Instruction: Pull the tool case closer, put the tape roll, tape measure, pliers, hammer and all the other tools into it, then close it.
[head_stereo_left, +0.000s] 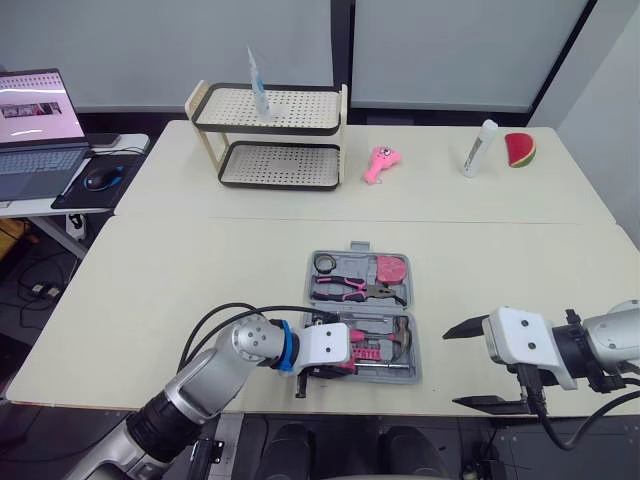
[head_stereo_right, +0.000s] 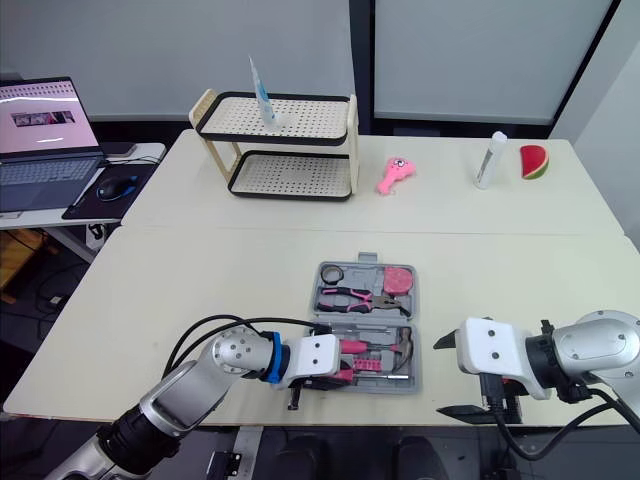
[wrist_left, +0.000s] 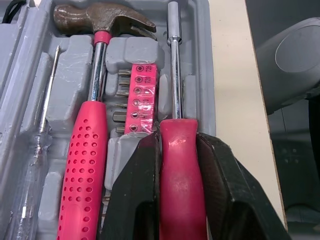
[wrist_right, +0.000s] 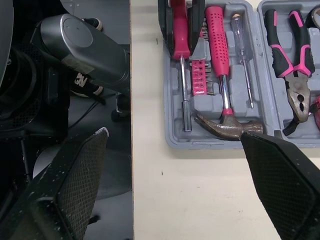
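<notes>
The grey tool case lies open near the table's front edge. Its far half holds a black tape roll, a pink tape measure and pink-handled pliers. In the near half lie the hammer, a pink bit holder, a clear screwdriver and a red-handled driver. My left gripper is over the near half, shut on the driver's red handle, which lies in its slot. My right gripper hangs open to the right of the case, holding nothing.
At the back stand a two-tier perforated rack, a pink toy, a white tube and a watermelon slice. A laptop and mouse sit on a side desk at the left.
</notes>
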